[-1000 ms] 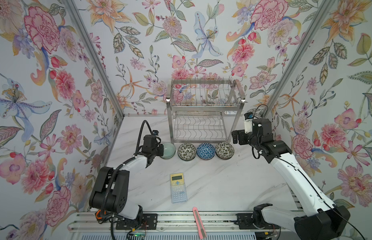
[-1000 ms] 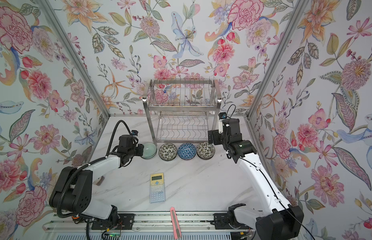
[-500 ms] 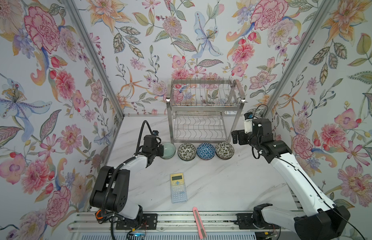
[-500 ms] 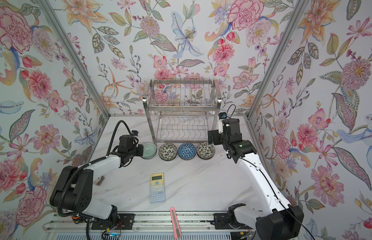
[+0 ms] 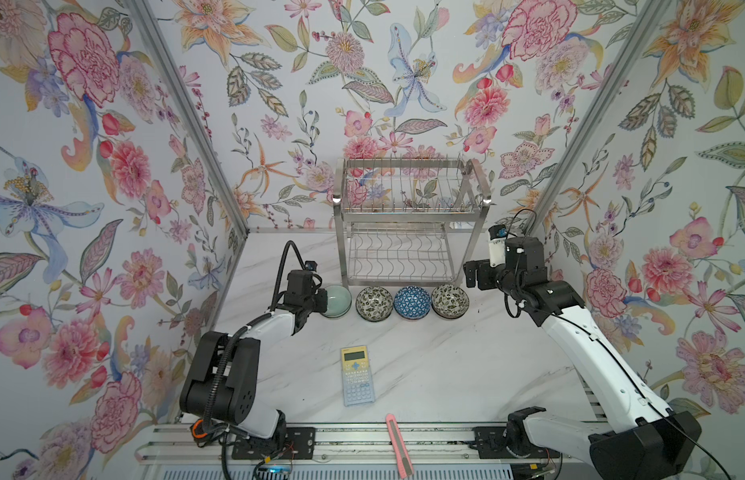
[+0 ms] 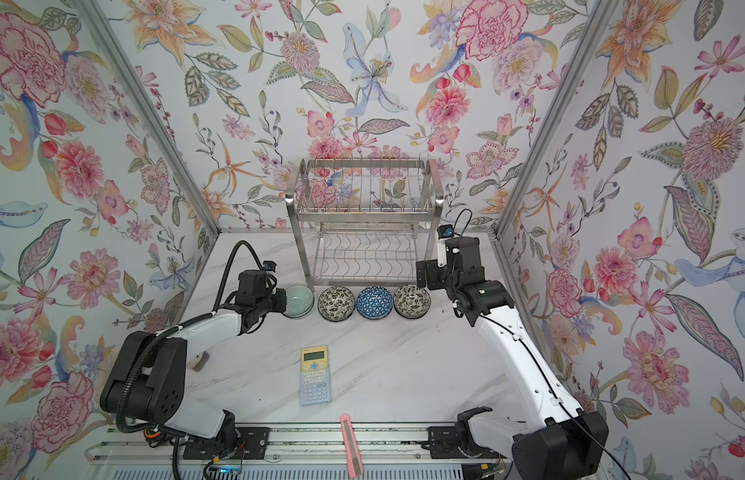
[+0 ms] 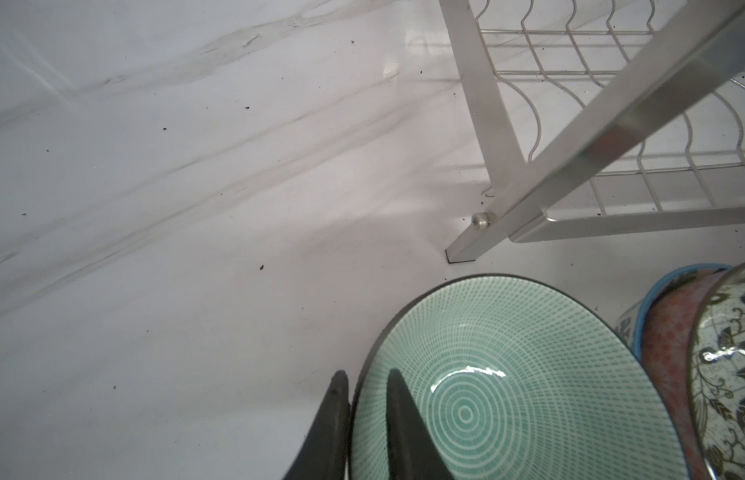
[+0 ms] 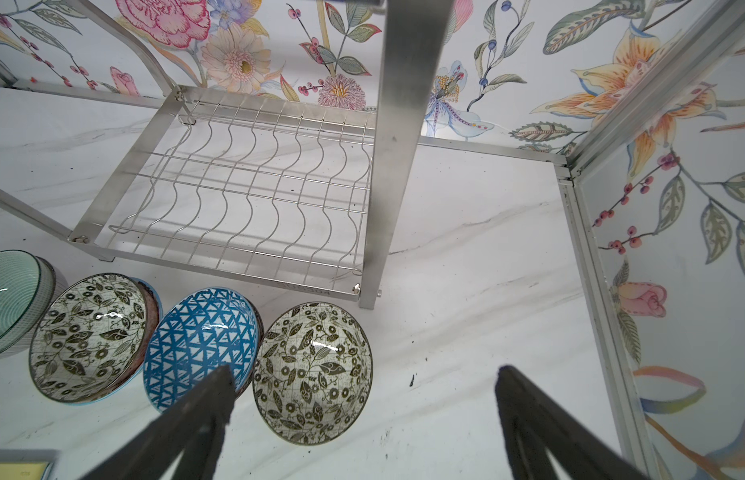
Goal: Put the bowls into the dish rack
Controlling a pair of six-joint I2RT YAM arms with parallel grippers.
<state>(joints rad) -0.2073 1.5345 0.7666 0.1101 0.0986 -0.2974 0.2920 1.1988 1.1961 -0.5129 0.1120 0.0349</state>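
One celadon bowl, on the desk by the dish rack, is rim-straddled by the nearly closed left claw, grip seemingly incomplete; closure and lift are needed; the right claw is held wide, empty.

both top views look down from high in front; both wrist views, close, share the green bowl.

— What fills the lower right of the frame?
— A green bowl with ringed lines, on the white marbled counter. Two black fingers straddle its rim, one inside, one outside.
— And beyond it?
— The dish rack, leg and wavy wires, upper right. At the right edge, a floral bowl sits in a pinkish bowl.
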